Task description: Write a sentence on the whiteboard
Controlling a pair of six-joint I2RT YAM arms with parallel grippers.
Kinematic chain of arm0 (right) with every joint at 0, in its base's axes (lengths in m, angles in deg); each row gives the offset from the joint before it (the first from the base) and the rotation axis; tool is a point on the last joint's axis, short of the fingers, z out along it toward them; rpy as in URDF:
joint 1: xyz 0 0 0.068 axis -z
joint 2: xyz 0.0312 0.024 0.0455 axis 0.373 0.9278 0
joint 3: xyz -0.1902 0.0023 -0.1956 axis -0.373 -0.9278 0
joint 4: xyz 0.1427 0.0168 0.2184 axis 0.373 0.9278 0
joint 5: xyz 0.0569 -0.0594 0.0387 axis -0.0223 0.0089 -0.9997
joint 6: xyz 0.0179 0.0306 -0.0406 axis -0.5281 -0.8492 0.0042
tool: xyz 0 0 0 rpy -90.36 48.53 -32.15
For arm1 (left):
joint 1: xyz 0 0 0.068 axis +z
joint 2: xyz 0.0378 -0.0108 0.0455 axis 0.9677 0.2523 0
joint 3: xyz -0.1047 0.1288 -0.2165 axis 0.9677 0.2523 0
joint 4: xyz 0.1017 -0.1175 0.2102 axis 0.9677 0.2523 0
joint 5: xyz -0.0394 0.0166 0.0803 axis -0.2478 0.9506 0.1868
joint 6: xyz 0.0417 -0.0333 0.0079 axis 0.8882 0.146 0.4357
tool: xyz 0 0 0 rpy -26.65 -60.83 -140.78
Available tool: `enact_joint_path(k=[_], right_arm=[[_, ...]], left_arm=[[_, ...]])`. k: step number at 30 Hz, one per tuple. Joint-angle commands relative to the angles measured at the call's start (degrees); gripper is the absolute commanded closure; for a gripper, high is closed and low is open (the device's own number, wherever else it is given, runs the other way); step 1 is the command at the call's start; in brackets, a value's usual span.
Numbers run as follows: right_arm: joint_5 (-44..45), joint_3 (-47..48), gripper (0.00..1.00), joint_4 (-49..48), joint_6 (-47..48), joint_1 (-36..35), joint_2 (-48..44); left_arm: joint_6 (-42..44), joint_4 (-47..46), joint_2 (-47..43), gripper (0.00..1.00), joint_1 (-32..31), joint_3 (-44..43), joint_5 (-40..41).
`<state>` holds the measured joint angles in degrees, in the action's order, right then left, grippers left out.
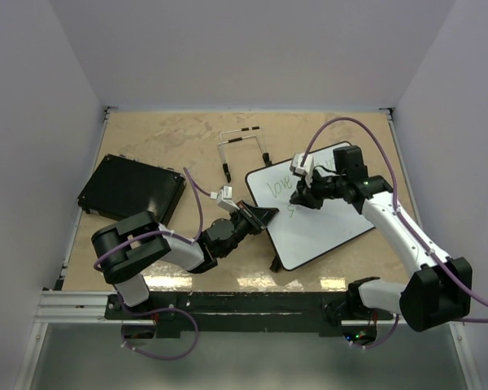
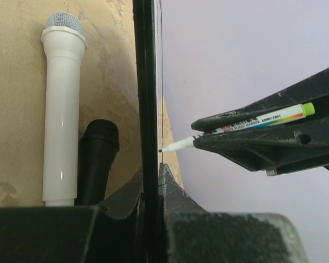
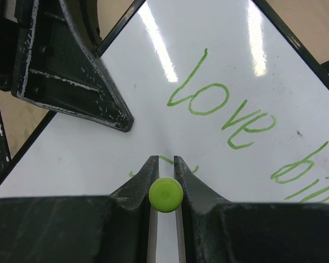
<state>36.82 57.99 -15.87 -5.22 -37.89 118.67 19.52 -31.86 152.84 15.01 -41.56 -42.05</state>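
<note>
The whiteboard (image 1: 325, 223) lies right of centre, black-framed. Green writing (image 1: 278, 185) runs along its far part; the right wrist view reads "love" (image 3: 219, 112) and the start of a second word at the right edge. My left gripper (image 1: 259, 218) is shut on the board's left edge; the left wrist view shows its jaws (image 2: 152, 183) clamping the black frame (image 2: 145, 82). My right gripper (image 1: 298, 195) is shut on a green marker (image 2: 252, 116), its tip touching the board. The marker's green end (image 3: 165, 194) sits between my right fingers (image 3: 164, 164), with short green strokes just ahead.
A black textured pad (image 1: 132, 188) lies at the left. A thin metal stand (image 1: 244, 150) sits behind the board. A white microphone (image 2: 63, 109) and a black microphone (image 2: 97, 161) lie on the tan table beside the board's edge.
</note>
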Motion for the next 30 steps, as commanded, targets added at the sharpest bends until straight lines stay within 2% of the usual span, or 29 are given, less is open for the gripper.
enact_joint_path(k=[1,9,20,30], right_arm=[[-1.63,-0.97,1.0,4.98,4.4,0.08,-1.35],[-1.01,-0.17,1.0,7.45,6.34,0.08,-0.12],[5.14,1.58,1.0,0.16,-0.95,0.17,-1.52],[0.23,7.04,1.0,3.24,-0.34,2.54,-4.33]], left_arm=[[1.69,-14.39,-0.79,1.0,0.26,-0.74,0.61],[1.69,-14.3,-0.88,1.0,0.26,-0.74,0.52],[1.87,-13.78,-1.14,1.0,0.26,-0.74,0.26],[1.78,-14.03,-1.23,1.0,0.18,0.58,0.43]])
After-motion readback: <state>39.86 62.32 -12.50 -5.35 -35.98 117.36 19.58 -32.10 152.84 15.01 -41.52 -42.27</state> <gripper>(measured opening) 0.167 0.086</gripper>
